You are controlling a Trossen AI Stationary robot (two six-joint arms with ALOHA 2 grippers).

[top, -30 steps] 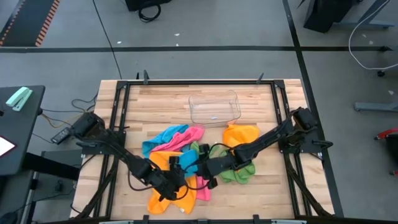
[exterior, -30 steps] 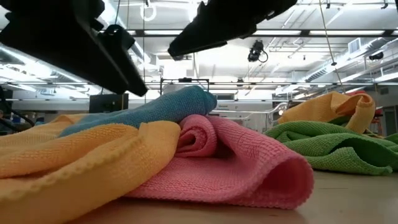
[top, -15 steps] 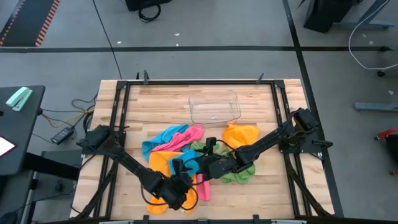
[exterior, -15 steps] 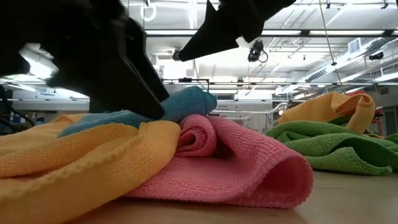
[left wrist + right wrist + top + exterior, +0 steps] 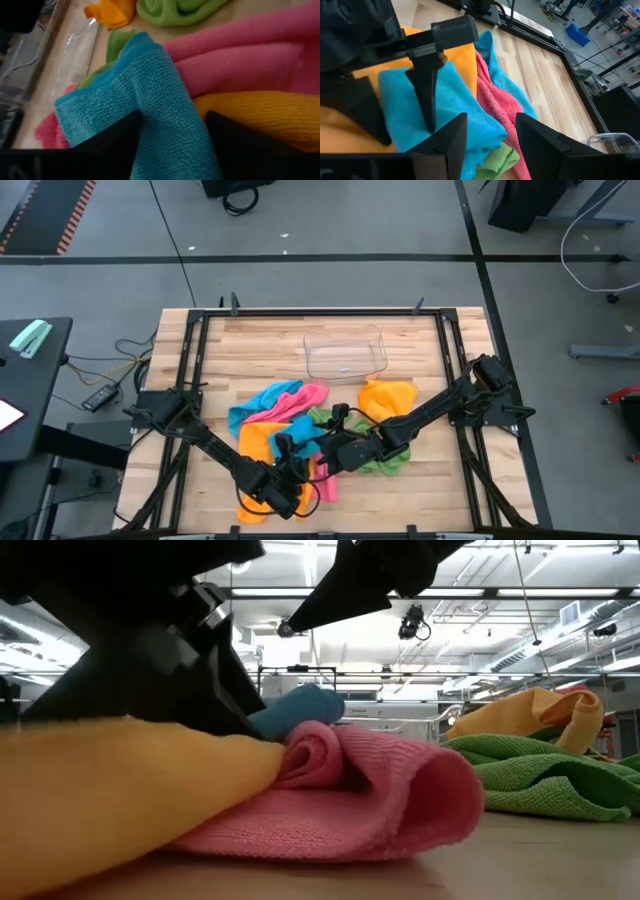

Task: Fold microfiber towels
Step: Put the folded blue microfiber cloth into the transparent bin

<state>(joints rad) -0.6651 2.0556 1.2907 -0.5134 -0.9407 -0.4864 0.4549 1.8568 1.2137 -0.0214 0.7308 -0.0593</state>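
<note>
- Hidden: in the high view my two arms cover the middle of the towel pile, so the blue towel [image 5: 305,438] shows only as a patch between them; the edges of the pile's towels cannot be followed under one another.
- Hidden: in the low view an orange towel [image 5: 120,790] fills the foreground and my left arm blocks what lies behind it; only a bump of blue shows above the pink towel [image 5: 370,790].
- My left gripper [image 5: 172,135]: fingers spread, one on each side of a raised fold of the blue towel, touching it but not pressed shut.
- My right gripper [image 5: 485,132]: fingers apart, hovering well above the blue towel, holding nothing.
- Task items: the towels lie heaped on the wooden table [image 5: 260,350], near its front edge; a green towel [image 5: 545,775] and a second orange towel [image 5: 388,396] lie to the right; the clear plastic tray [image 5: 345,353] sits behind the pile.
</note>
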